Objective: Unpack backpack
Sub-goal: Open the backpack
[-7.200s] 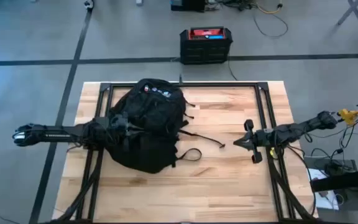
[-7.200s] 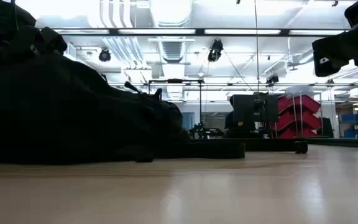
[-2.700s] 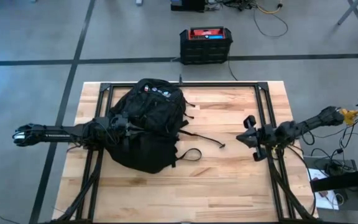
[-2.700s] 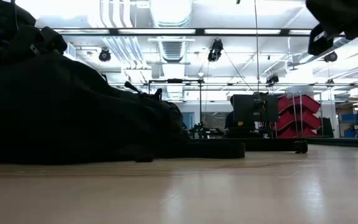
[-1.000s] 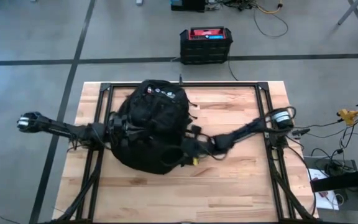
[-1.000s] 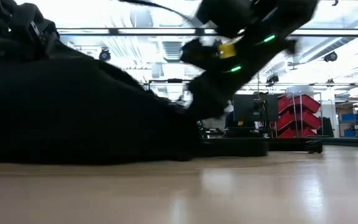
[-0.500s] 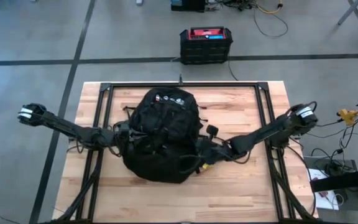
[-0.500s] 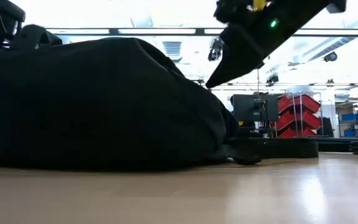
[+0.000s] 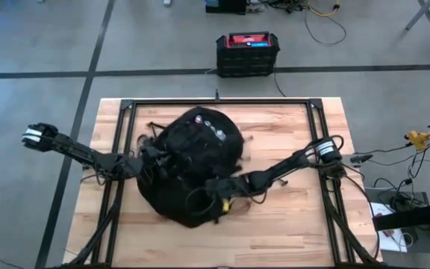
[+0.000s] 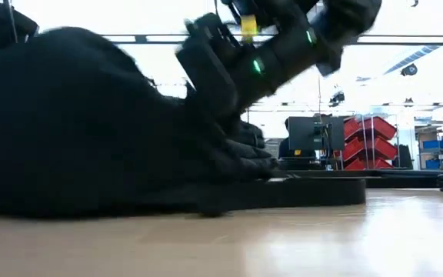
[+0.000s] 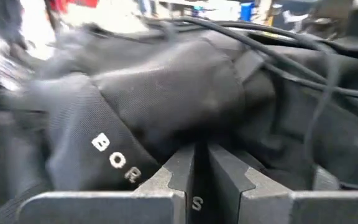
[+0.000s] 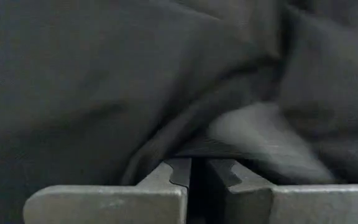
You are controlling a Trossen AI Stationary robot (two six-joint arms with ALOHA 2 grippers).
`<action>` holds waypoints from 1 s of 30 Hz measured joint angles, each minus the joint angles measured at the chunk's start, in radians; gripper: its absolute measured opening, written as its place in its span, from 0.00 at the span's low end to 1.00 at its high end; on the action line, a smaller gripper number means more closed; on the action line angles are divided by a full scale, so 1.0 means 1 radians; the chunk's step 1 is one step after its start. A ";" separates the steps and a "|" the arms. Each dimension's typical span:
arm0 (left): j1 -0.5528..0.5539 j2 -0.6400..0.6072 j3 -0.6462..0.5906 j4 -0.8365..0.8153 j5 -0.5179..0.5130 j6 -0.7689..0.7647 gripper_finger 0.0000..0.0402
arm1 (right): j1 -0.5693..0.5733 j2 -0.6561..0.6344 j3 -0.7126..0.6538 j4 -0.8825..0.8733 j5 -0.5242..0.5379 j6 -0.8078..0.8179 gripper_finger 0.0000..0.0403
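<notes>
The large black backpack (image 9: 192, 161) lies flat on the middle of the wooden table, its round patches (image 9: 209, 125) toward the far edge. In the low view it is a broad black mound (image 10: 91, 131). My left gripper (image 9: 146, 166) is at its left side, shut on black fabric with white lettering (image 11: 114, 158). My right gripper (image 9: 215, 187) is at its near right side, against the dark fabric, and its arm reaches in from the right (image 10: 237, 69). Nothing from inside the pack shows. My left gripper (image 11: 196, 171) pinches the backpack's outer fabric (image 11: 191, 140) on its left side between both fingers, coming in level from the table's left. The pack rests on the table. My right gripper (image 12: 197, 171) is at the black fabric of the pack's near right side, slanting in from the right. Whether it has any of the fabric between its fingers, and if so how many layers, I cannot tell.
A black boxy crate with a red top (image 9: 247, 52) stands on the floor beyond the far edge. Black frame rails (image 9: 321, 142) run along the table's sides. A black strap lies on the wood beside the pack (image 10: 298, 191). Bare wood shows to the right and near side (image 9: 290, 224).
The backpack has been dragged toward the table's near edge and turned about, its patched top swinging rightward. My right gripper went right, then back left along the pack's near side. My left gripper has hardly moved.
</notes>
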 joint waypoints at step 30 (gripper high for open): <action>-0.457 0.663 0.626 -0.505 0.045 -0.487 0.06 | 0.147 -0.353 -0.318 -0.605 0.496 0.451 0.01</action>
